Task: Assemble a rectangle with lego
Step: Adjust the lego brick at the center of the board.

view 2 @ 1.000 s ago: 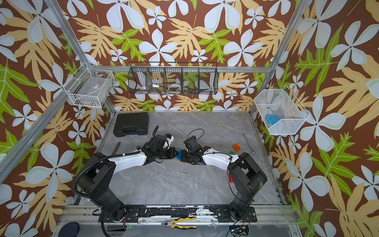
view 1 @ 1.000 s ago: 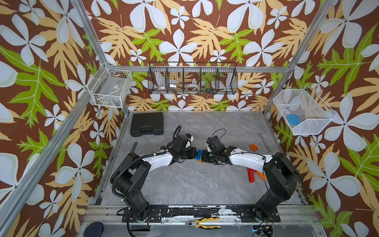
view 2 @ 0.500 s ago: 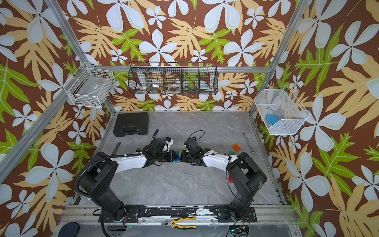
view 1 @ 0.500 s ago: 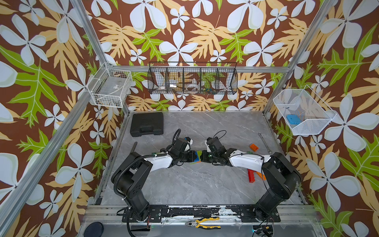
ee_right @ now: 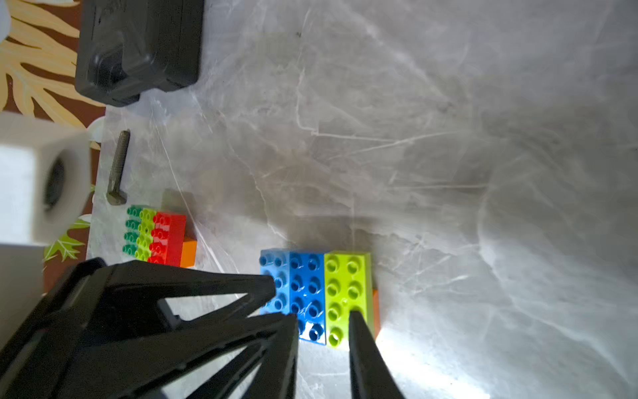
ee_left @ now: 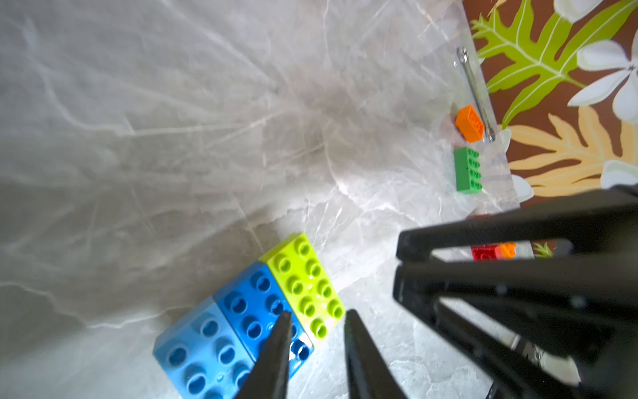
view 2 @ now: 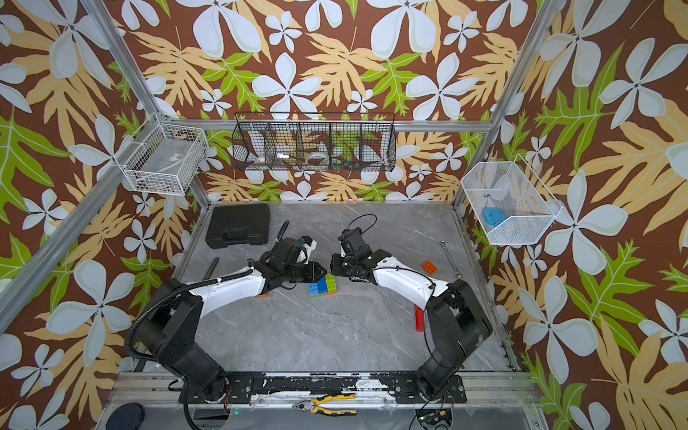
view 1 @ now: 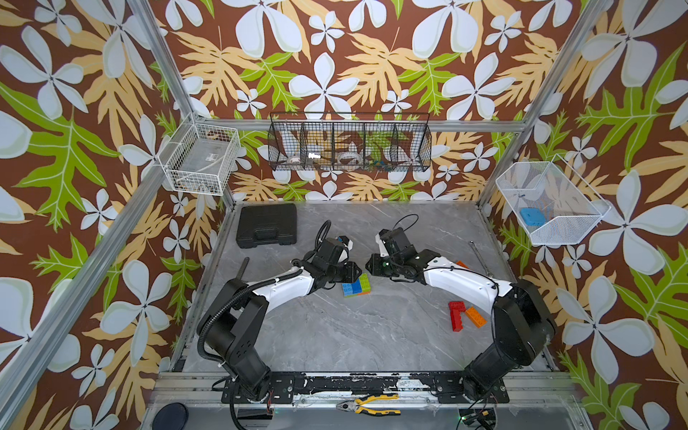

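Observation:
The lego block [view 1: 356,286] [view 2: 322,285] lies on the grey table between my two arms. It has a light blue, a blue and a lime brick side by side on a green and orange layer. In the left wrist view my left gripper [ee_left: 317,314] is open just above the block [ee_left: 276,304], with nothing between its fingers. My right gripper [ee_right: 324,316] is also open and empty over the opposite end of the block [ee_right: 314,290]. In both top views the left gripper [view 1: 357,271] and right gripper [view 1: 368,265] face each other tip to tip.
Loose lego lies by the right arm: a red brick [view 1: 456,315], an orange one [view 1: 475,317] and a small orange one [view 2: 430,266]. A green-lime-red stack [ee_right: 155,235] sits under the left arm. A black case [view 1: 267,225], a bolt [view 1: 242,267] and a metal rod [view 1: 480,257] lie on the table.
Both grippers were shut on the block, holding it between them. Both have opened and drawn slightly apart, and the block now lies on the table.

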Robot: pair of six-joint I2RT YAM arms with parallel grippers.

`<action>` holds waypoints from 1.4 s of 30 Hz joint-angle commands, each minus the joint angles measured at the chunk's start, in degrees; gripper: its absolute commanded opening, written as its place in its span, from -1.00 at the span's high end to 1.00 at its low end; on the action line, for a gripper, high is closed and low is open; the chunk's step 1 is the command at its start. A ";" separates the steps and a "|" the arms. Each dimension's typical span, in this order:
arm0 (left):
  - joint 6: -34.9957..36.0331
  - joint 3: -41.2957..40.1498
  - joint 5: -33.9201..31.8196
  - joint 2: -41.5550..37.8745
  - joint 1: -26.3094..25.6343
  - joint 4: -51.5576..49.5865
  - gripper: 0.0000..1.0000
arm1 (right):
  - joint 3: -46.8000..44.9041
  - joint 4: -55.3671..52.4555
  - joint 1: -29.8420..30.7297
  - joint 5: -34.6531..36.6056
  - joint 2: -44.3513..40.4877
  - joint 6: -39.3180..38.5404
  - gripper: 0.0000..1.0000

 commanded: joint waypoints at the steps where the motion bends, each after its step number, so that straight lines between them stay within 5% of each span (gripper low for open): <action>1: 1.86 1.62 -2.52 -1.57 0.11 -3.90 0.08 | -2.86 -1.45 -1.75 -3.04 -0.10 -1.31 0.25; 6: 3.49 1.16 -15.32 -8.87 1.31 -9.89 -0.46 | -6.79 3.67 -2.98 -10.45 1.40 -1.07 -0.10; 10: 4.17 -1.85 -22.68 -16.87 4.04 -10.56 -0.67 | -6.91 5.43 -2.98 -13.93 5.91 -1.74 -0.20; 16: 3.82 -5.64 -24.65 -24.30 5.96 -9.43 -0.70 | -6.14 7.73 -2.42 -16.40 9.32 -1.33 -0.21; 35: 3.38 -7.75 -23.54 -27.10 6.35 -9.42 -0.66 | 1.64 16.41 7.74 -14.41 18.37 11.24 0.00; 42: 3.44 -7.74 -23.28 -27.83 6.46 -9.67 -0.66 | 6.91 10.04 7.45 -12.44 19.55 6.55 0.04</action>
